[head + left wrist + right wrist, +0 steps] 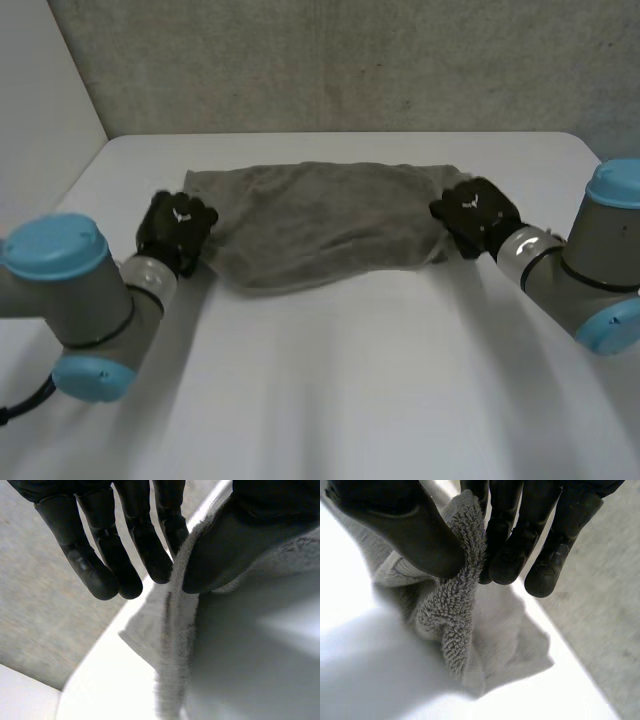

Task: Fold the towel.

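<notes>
Reaching forward over the bare near part of the desk [340, 390], the left arm [85, 300] and right arm [585, 265] end at the two short ends of the towel [320, 225]. The left hand [176, 230] pinches the towel's left edge between thumb and straight fingers; in its wrist view the hem runs from that pinch down to the desk. The right hand [478, 215] nips a bunched fold at the towel's right end between thumb and fingers, the terry puckered under the grip. The grey towel lies rumpled across the middle of the desk between both hands, its far edge short of the desk's far rim, a grey wall [350, 60] behind
</notes>
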`<act>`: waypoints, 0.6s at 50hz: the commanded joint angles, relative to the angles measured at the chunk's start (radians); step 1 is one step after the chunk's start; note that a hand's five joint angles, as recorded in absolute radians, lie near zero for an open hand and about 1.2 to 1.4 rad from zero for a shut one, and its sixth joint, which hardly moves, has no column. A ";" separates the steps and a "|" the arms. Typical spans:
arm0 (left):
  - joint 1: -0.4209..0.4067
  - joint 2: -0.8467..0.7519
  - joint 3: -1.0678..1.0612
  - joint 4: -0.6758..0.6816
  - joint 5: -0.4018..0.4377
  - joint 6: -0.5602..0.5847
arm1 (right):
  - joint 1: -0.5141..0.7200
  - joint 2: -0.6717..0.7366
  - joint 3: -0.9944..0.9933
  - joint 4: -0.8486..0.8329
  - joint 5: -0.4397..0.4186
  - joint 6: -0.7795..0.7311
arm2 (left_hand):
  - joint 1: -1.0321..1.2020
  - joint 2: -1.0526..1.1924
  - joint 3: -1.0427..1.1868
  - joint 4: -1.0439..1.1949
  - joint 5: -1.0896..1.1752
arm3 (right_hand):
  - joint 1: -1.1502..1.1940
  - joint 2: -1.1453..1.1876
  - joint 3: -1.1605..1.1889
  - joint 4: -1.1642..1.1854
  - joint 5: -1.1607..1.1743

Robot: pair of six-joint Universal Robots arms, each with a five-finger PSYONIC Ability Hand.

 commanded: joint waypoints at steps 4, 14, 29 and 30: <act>-0.006 0.038 -0.134 0.012 0.000 0.096 | -0.037 -0.073 0.108 0.140 0.068 -0.014 | -0.019 -0.116 -0.152 -0.122 -0.244 | 0.083 0.087 0.062 0.065 0.060; 0.001 0.040 -0.168 0.101 -0.002 0.098 | -0.039 -0.081 0.204 -0.059 0.056 -0.012 | -0.019 -0.116 -0.152 -0.122 -0.244 | -0.590 -0.586 -0.611 -0.608 -0.614; 0.024 0.035 -0.169 0.134 -0.005 0.092 | -0.039 -0.084 0.312 -0.235 -0.018 -0.022 | -0.019 -0.116 -0.152 -0.122 -0.244 | -0.476 -0.472 -0.498 -0.495 -0.500; 0.026 0.035 -0.169 0.134 -0.005 0.090 | -0.039 -0.087 0.323 -0.253 -0.027 -0.023 | -0.019 -0.116 -0.152 -0.122 -0.244 | -0.398 -0.394 -0.419 -0.416 -0.422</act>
